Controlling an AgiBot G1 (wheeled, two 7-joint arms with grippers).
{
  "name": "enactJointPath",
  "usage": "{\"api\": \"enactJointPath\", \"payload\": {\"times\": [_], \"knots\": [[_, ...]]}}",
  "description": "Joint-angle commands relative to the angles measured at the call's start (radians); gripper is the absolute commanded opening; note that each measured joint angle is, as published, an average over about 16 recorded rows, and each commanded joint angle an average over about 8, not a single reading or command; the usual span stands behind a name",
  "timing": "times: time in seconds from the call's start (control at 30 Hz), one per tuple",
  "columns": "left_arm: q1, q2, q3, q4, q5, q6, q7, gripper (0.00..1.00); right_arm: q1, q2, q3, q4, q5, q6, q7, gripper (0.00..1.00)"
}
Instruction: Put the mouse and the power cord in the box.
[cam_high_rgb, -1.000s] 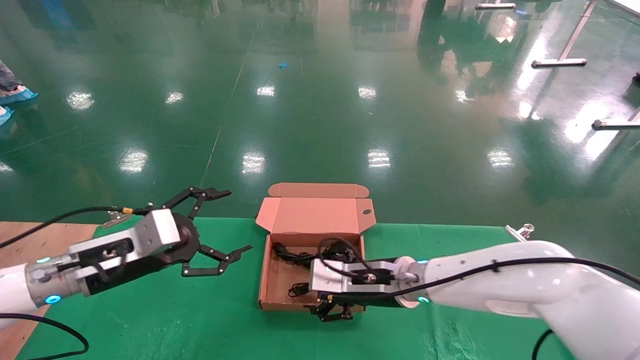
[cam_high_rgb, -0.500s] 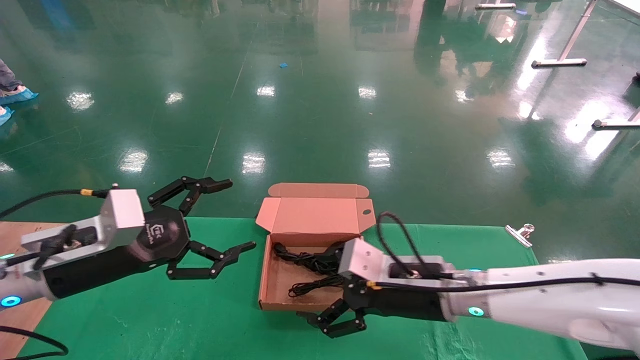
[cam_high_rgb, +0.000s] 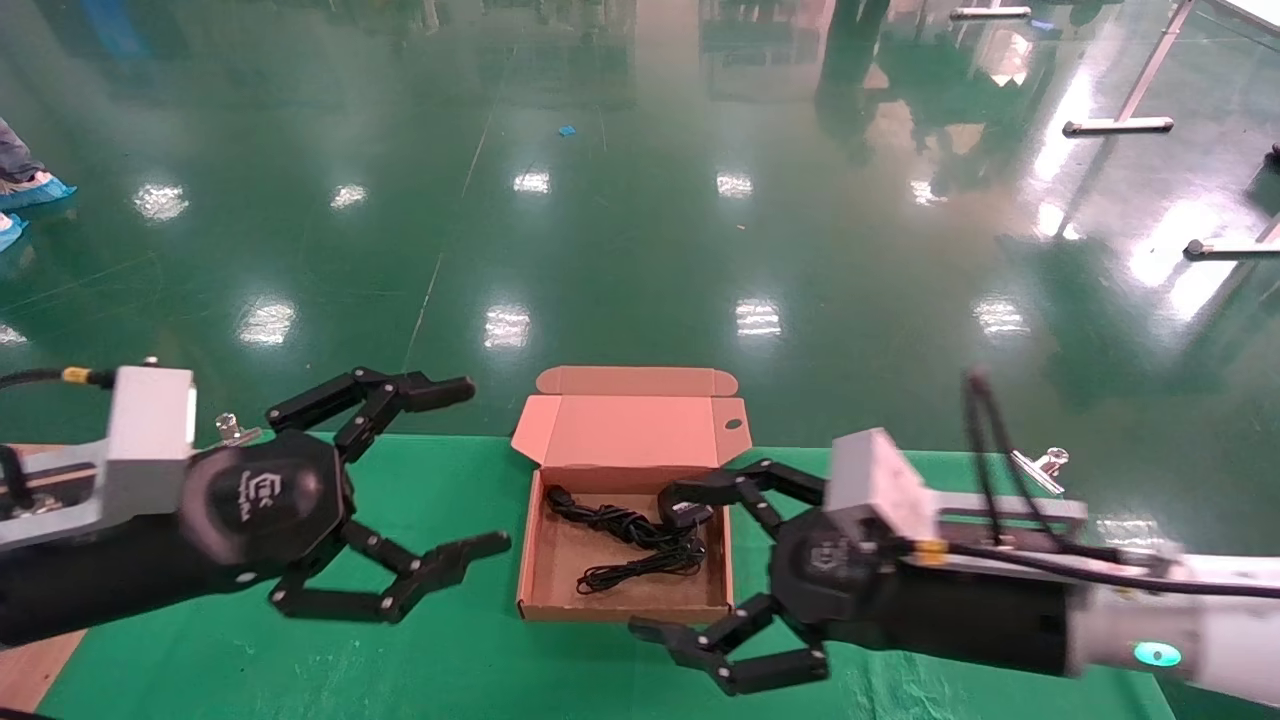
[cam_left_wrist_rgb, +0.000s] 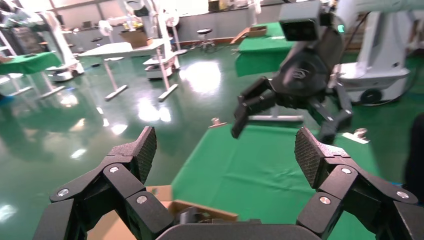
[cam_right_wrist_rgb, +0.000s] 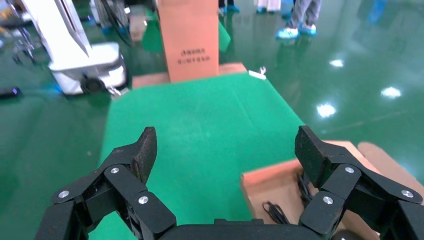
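Since 1 second ago, my right tool (cam_high_rgb: 682, 570) has pulled back from the box (cam_high_rgb: 530, 570) toward 4 o'clock, fingers spread and empty. Inside the box lie the power cord (cam_high_rgb: 610, 520) and the mouse (cam_high_rgb: 690, 514). At 9 o'clock, my left tool (cam_high_rgb: 460, 465) hovers over the bench (cam_high_rgb: 450, 660), spread wide.

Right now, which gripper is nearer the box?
Right. The right gripper hangs open at the box's right edge, its upper finger over the corner where the mouse lies. The left gripper hangs open over the cloth, clear of the box's left wall.
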Motion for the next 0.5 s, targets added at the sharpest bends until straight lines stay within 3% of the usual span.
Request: {"api": "enactJointPath", "payload": {"times": [0.03,0.5], "knots": [[0.012,-0.014,-0.012,-0.041,-0.004,0.006,-0.046,1.00,-0.017,0.025,0.036,0.024,0.020,-0.029,0.017,1.00],[0.097,-0.107,-0.092,-0.324,-0.033,0.050,-0.357,1.00,-0.133,0.198,0.285,0.188,0.160,-0.230,0.135,1.00]]}}
